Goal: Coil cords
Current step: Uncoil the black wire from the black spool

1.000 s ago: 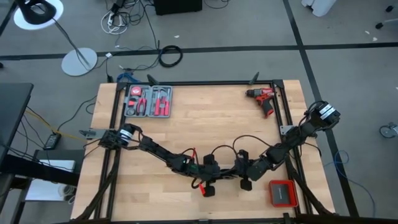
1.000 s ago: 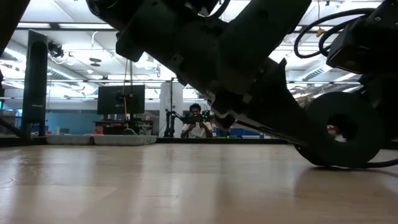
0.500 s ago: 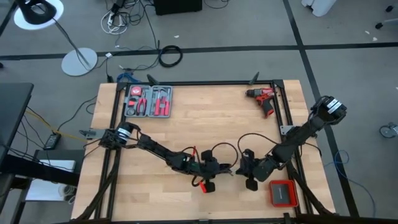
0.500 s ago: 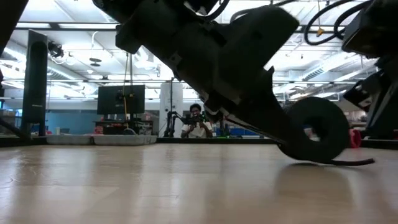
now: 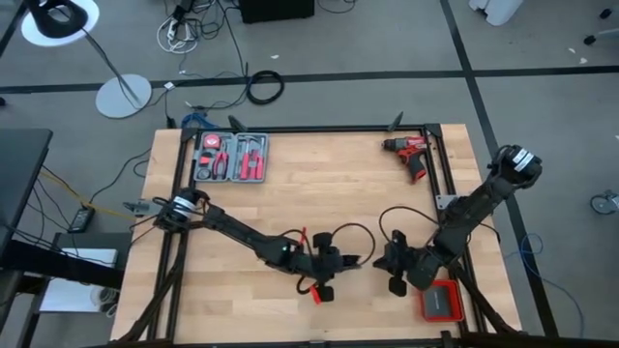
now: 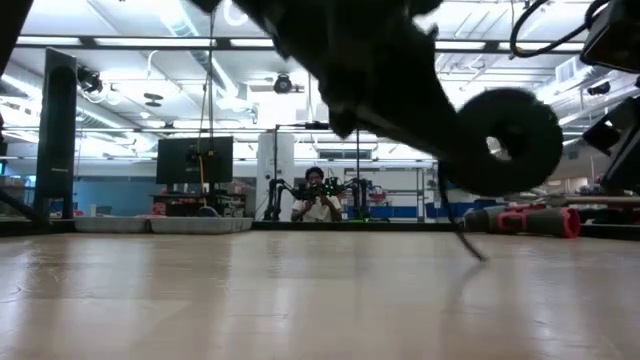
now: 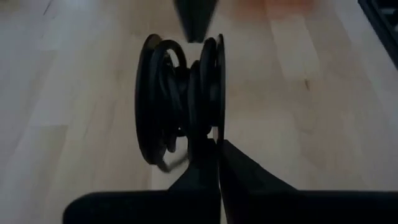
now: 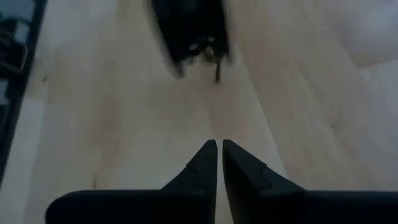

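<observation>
A: High view, what room is showing on the desk (image 5: 319, 198)?

B: Bare wood is lying across the middle; a tool tray (image 5: 230, 158) and a red drill (image 5: 410, 155) are sitting near the far edge, a red case (image 5: 440, 301) at the near right corner.

A: And the pincers?

B: The left pincer (image 7: 217, 144) is pinching the coiled cord (image 7: 180, 102), lifted near the desk's front centre. The right pincer (image 8: 219, 147) is pressed together, holding nothing, just beside it.

arms: two, dark, slender, jointed links
outer ends: pale ringed caps
fingers (image 8: 202, 163): dark, tapered, pointed
</observation>
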You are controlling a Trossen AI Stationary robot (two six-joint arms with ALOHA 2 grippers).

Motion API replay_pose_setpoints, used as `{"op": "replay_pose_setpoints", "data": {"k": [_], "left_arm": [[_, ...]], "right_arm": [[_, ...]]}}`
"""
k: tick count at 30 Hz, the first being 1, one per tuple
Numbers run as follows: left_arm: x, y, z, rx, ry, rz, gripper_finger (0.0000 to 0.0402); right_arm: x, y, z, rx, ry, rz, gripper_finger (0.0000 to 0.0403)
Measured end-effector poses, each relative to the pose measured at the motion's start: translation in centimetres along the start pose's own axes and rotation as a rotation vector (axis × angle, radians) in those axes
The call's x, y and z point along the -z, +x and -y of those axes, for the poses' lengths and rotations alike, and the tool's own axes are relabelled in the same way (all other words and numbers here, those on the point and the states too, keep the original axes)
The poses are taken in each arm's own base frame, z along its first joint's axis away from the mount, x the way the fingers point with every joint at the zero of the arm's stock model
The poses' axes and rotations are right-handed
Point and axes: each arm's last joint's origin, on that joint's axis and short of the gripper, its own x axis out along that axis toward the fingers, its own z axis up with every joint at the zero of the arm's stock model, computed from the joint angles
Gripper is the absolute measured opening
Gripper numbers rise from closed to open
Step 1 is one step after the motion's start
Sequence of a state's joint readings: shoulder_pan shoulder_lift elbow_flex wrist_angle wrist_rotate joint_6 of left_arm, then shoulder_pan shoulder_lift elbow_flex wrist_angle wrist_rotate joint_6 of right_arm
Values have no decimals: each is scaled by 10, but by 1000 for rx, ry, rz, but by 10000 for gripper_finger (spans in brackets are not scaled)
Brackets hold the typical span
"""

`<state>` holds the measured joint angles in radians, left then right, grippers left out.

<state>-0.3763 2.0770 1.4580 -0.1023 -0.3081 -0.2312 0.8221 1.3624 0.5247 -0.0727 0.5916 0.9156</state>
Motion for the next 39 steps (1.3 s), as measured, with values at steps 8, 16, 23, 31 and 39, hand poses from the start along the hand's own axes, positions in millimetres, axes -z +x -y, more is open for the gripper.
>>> {"op": "replay_pose_setpoints", "data": {"k": [8,16,23,31,39], "left_arm": [[-14,-7,3,-12,25,6,0],[-24,-14,10,-3,66,-15,0],[-33,-19,14,5,68,-4,0],[-40,-30,21,6,64,42,0],[-18,-23,19,-22,155,23,0]], "right_arm": [[-1,5,-5,-31,-12,28,25],[-2,4,-1,-17,-21,4,25],[-10,10,8,30,-49,10,25],[-9,14,16,55,-104,0,25],[-4,16,54,131,-66,-26,25]]}}
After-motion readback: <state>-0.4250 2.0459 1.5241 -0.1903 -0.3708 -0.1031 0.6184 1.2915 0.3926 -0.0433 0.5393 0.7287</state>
